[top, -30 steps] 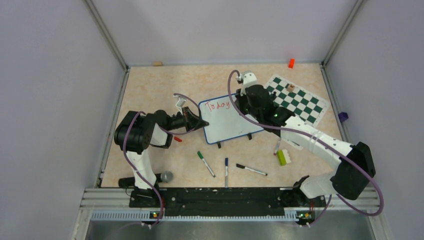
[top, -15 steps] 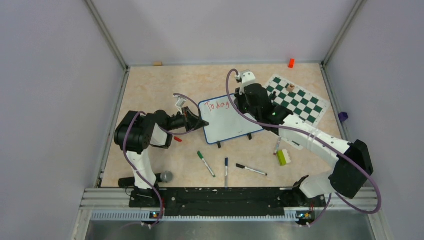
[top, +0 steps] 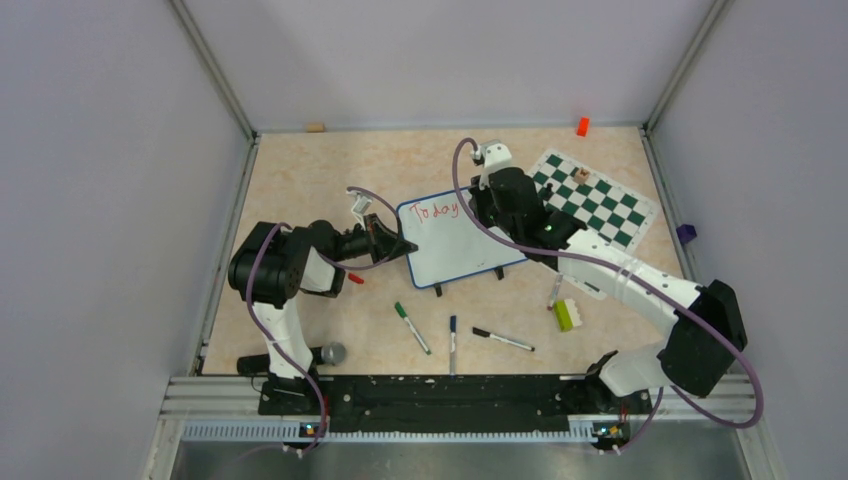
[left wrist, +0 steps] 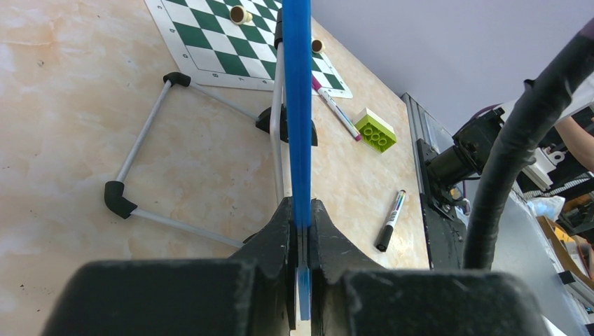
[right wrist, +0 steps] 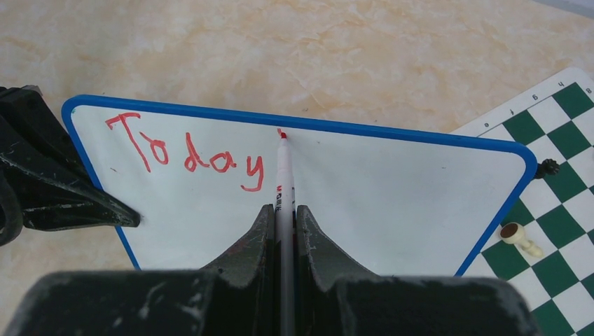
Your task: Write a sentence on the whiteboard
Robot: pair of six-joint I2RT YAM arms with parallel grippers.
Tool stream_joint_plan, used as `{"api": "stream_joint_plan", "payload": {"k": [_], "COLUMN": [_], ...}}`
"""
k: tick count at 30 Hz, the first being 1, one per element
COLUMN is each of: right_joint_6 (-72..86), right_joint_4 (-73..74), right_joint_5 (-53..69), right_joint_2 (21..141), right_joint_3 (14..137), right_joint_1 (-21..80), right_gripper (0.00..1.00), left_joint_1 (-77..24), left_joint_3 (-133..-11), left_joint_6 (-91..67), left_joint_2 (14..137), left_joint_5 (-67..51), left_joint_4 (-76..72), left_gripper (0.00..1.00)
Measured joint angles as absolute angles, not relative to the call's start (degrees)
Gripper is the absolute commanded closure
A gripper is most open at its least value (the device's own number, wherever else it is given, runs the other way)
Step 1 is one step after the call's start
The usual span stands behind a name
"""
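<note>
Whiteboard (top: pixel 455 248) left of the chess mat (top: pixel 600 200), three markers (top: pixel 452 342) before it

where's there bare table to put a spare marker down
Widest bare patch: the far-left area, bordered by the back wall, the left arm and the whiteboard. Crowded: the near strip in front of the whiteboard, with three markers, and the right side by the chess mat and green block.

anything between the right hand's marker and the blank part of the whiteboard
Nothing visible does. The right hand holds the red marker, tip at the whiteboard just past "Today"; the white surface beyond it is bare.
</note>
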State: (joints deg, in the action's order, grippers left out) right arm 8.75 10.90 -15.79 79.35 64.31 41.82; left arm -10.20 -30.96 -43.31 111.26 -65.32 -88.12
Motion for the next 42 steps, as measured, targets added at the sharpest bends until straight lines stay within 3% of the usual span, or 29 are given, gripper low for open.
{"api": "stream_joint_plan", "payload": {"k": [42], "right_joint_6": [9.80], "right_joint_4": [13.30], "right_joint_5": [-13.63], "right_joint_2": [76.77], "right_joint_3": [64.12], "right_joint_1": [40.34], "right_gripper": [1.00], "left_joint_1": [-10.24], "left_joint_3": [-30.96], "left_joint_6": [-43.18], "left_joint_2": [111.26], "left_joint_5": [-65.39], "left_joint_4": [-88.31], "left_gripper": [1.00]}}
